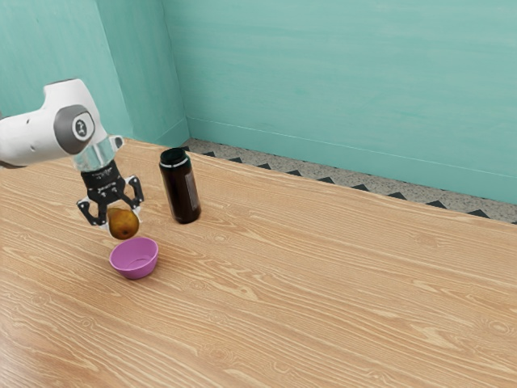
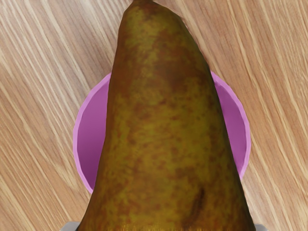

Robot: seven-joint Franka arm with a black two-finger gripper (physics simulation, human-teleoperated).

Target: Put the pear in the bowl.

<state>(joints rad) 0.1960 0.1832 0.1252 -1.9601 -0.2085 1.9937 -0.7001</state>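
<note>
In the wrist view, the pear (image 1: 123,225) hides the middle of the bowl (image 1: 136,271); its own stem is cut by the upper edge and its wide end by the lower edge. In the exterior view, the arm (image 1: 31,139) is cut off at the left edge, and the tabletop (image 1: 323,283) also continues outside. The writing on the bottle's (image 1: 177,196) label (image 1: 191,194) is too small for reading.

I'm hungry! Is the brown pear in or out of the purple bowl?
Out: the brown pear hangs between the jaws, above the round purple bowl.
</note>
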